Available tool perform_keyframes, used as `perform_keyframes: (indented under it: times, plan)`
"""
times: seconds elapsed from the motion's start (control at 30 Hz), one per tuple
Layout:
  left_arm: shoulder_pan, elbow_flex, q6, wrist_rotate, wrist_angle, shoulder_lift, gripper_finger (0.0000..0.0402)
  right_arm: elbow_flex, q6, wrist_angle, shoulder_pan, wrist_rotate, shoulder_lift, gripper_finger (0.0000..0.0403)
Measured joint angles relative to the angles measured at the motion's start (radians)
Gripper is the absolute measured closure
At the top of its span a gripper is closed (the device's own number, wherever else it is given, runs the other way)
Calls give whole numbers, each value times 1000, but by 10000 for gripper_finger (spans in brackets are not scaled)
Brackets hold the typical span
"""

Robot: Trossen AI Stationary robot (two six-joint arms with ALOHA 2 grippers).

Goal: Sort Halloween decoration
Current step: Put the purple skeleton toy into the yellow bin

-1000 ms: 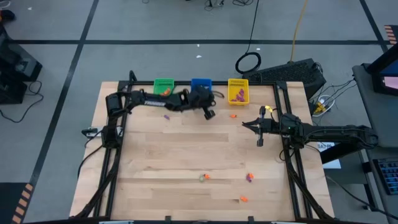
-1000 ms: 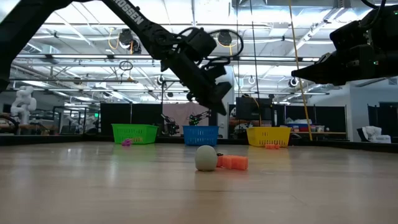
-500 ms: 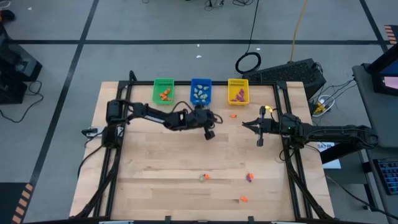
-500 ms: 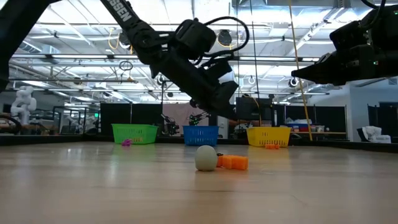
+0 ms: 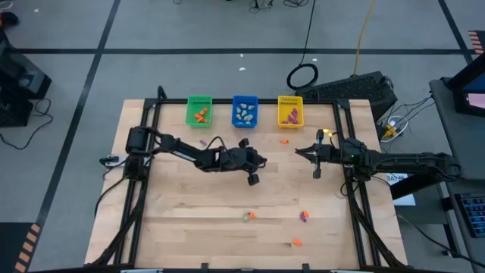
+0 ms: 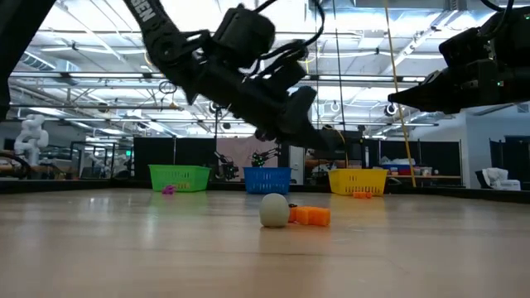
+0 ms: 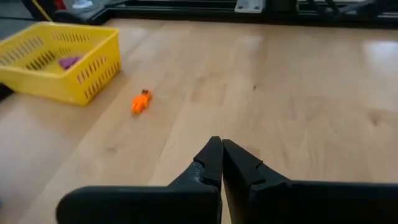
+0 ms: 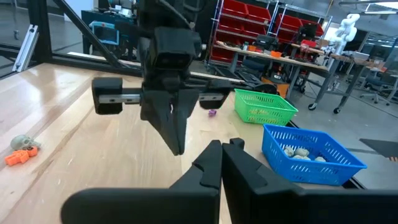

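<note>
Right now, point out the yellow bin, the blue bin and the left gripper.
yellow bin (image 5: 290, 111): high view, on its perforated floor beside the purple pieces.
blue bin (image 8: 309, 154): right wrist view, on its near slotted wall.
left gripper (image 7: 221, 149): left wrist view, between its shut fingertips.

Wooden table framed by black rails. Along its far edge, side by side: green bin, blue bin, yellow bin. On the grey floor beyond: coiled black cable, dark mat. Behind, in the right wrist view, red shelving and workbenches.
</note>
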Motion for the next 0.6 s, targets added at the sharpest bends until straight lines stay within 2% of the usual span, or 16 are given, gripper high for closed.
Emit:
perform_keyframes:
  times: [0.1, 0.23, 0.37, 0.6]
  plan:
    - [-9, -65, -9, 4, 58, -9, 399, 0, 0, 0, 0, 0, 0, 403]
    - [-22, -132, -9, 8, 23, -87, 400, 0, 0, 0, 0, 0, 0, 403]
    - [-32, -173, 20, 9, -164, -217, 401, 0, 0, -1, 0, 0, 0, 403]
    - [-22, -177, 73, 5, -703, -469, 401, 0, 0, -17, 0, 0, 0, 403]
